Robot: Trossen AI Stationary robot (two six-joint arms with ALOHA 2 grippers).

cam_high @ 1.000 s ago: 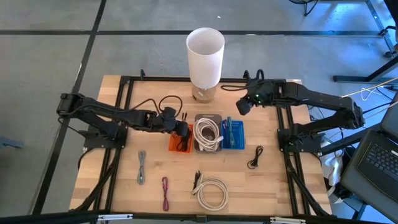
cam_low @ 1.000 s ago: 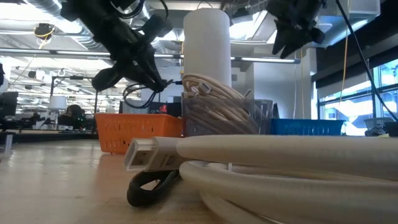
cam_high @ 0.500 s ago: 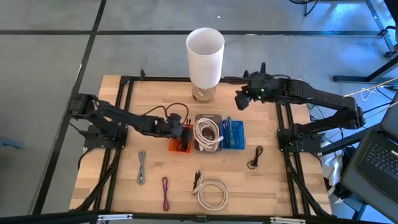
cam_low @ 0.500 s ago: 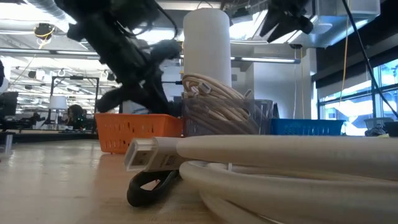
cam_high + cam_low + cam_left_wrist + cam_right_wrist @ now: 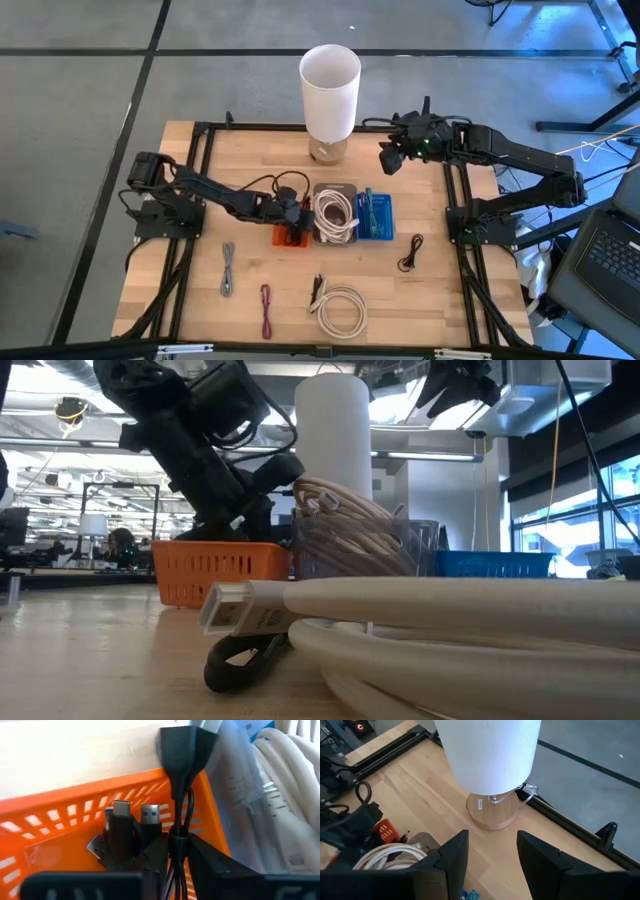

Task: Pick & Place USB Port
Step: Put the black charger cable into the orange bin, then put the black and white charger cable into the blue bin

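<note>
Cable with USB plugs [image 5: 131, 827], black, lay bundled inside the orange basket [image 5: 290, 233], its lead draping over the basket's rim toward a black connector [image 5: 181, 751] beyond. I logged the left gripper [image 5: 296, 213] lowered into that basket, right over the bundle; whether its fingers gripped the lead or stood slightly apart I could not tell. Beside the orange basket stood a clear bin [image 5: 334, 215] holding a coiled white cable [image 5: 333, 212], then a blue bin [image 5: 376, 216]. Right gripper [image 5: 389, 163] hung above the table [image 5: 250, 150] near the white lamp [image 5: 330, 85], fingers [image 5: 452, 857] open, holding nothing. Loose cables lay along the table's near edge.
</note>
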